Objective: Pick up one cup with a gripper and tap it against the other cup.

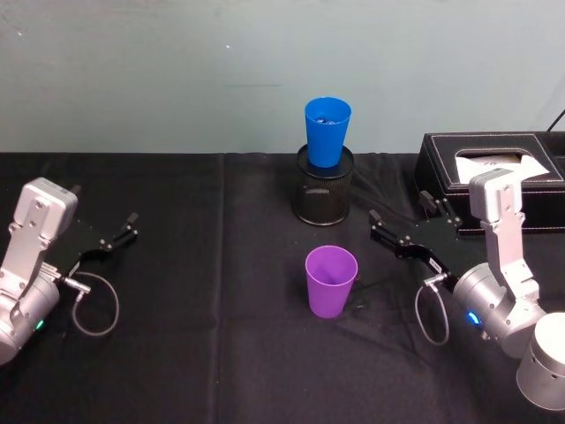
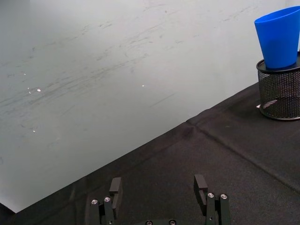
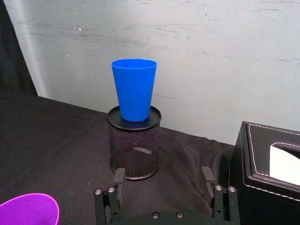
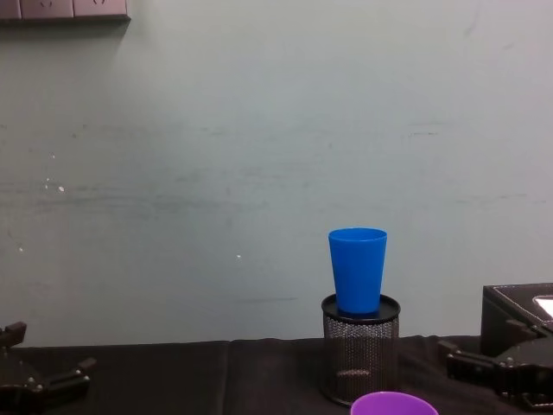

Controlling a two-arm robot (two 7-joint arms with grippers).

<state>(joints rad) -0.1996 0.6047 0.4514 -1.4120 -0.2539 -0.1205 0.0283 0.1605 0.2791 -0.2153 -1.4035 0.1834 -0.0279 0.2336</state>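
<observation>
The purple cup (image 1: 331,281) stands upright on the black cloth at the middle of the table; its rim shows in the right wrist view (image 3: 28,208) and the chest view (image 4: 393,404). Behind it the blue cup (image 1: 327,131) sits upright on the flat top of a black wire-mesh cylinder (image 1: 323,190). My right gripper (image 1: 398,208) is open just right of the purple cup, apart from it, facing the blue cup (image 3: 134,89). At the table's left my left gripper (image 1: 119,230) rests open and holds nothing.
A black box (image 1: 494,177) with a white sheet in its top opening stands at the back right, close behind the right gripper. A pale wall closes the table's far edge. Bare black cloth (image 1: 203,291) lies between the left gripper and the cups.
</observation>
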